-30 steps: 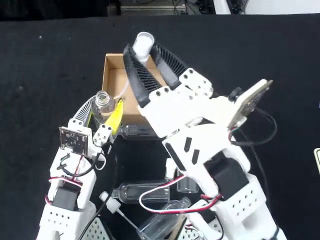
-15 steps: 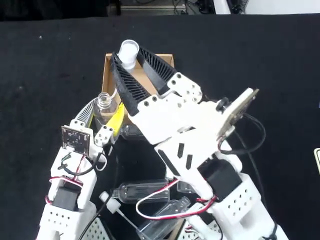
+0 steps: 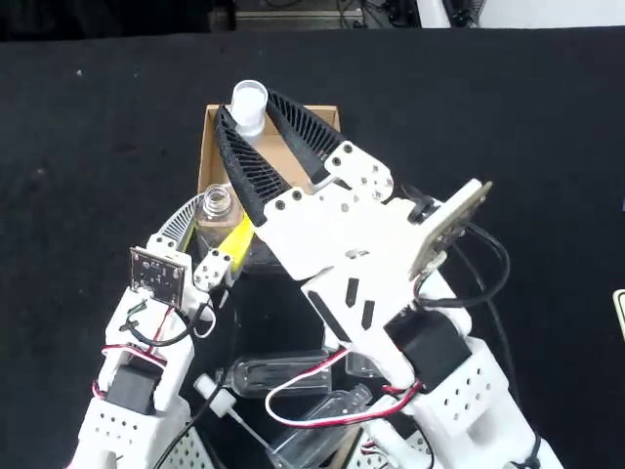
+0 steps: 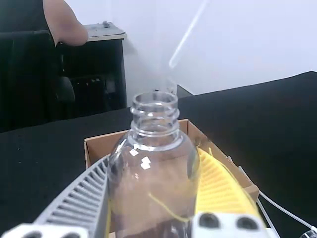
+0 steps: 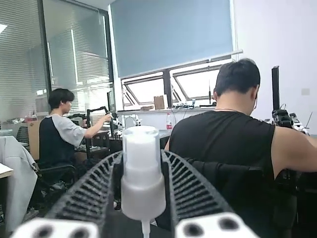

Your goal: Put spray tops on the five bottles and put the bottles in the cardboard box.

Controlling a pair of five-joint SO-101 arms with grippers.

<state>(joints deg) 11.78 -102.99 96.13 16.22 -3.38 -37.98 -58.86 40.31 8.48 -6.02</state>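
Open brown cardboard box (image 3: 211,147) on black table (image 3: 508,117), inside mostly hidden. Left gripper (image 3: 216,219) pinches upright clear capless plastic bottle (image 3: 217,203) at box's near-left side. Right gripper (image 3: 249,106) pinches white spray top (image 3: 248,96) over box's far edge. Spare clear bottles (image 3: 278,374) lie near, between arms.

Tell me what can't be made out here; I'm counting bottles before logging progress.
Cardboard box floor, high view: mostly covered by the right gripper and its arm; contents unclear.
Lying bottles, high view: partly under that arm and cut by the bottom edge; count uncertain.
Spray top tube, right wrist view: cut off at the edge.
Bottle base, left wrist view: hidden by the left gripper and the edge.
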